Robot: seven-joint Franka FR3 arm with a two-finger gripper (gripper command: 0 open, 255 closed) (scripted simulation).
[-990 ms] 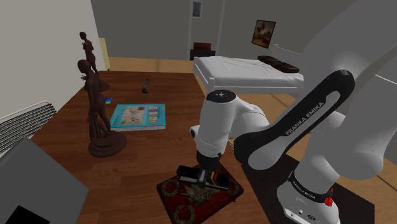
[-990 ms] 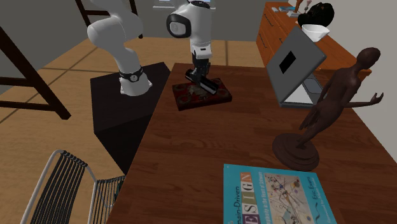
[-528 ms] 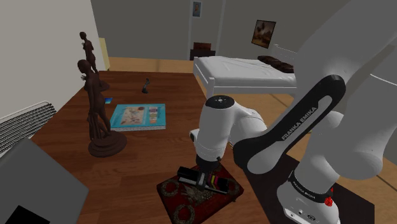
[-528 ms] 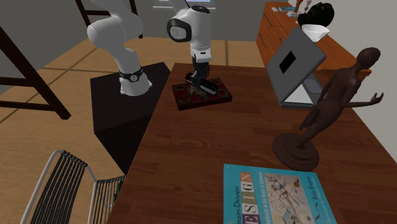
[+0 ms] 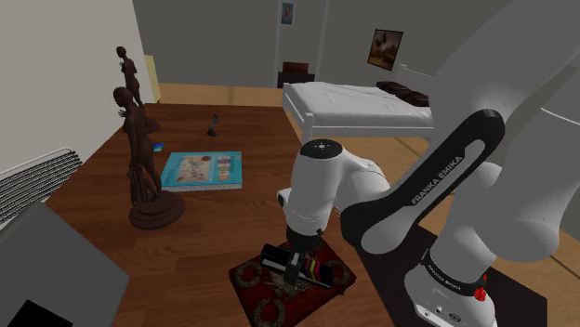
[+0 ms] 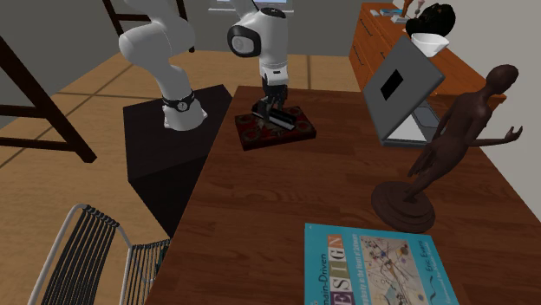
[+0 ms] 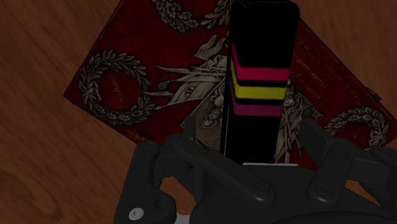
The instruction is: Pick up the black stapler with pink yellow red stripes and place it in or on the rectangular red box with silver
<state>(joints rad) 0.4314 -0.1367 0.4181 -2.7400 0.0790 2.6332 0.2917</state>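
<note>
My jaws stand apart, not clasping the black stapler [image 7: 257, 76], which lies on the red box [image 7: 146, 44], so I judge only lifting my gripper [image 7: 253, 133] away remains.

The claw [image 7: 254, 137] covers the near end of the striped stapler [image 7: 257, 76] in the wrist view. The red box [image 7: 127, 76] beneath it runs off past the frame beyond the stapler's far end. In the shoulder view the claw stands across the stapler's middle, and the bed [image 5: 362, 102] disappears behind the big white arm [image 5: 502, 84]. The grey laptop [image 5: 46, 269] is cut by that view's lower left corner. A small dark thing [image 5: 214, 124] far up the surface [image 5: 214, 232] is too small to name. In the second exterior view the teal book [image 6: 373, 264] is clipped at the bottom edge.
</note>
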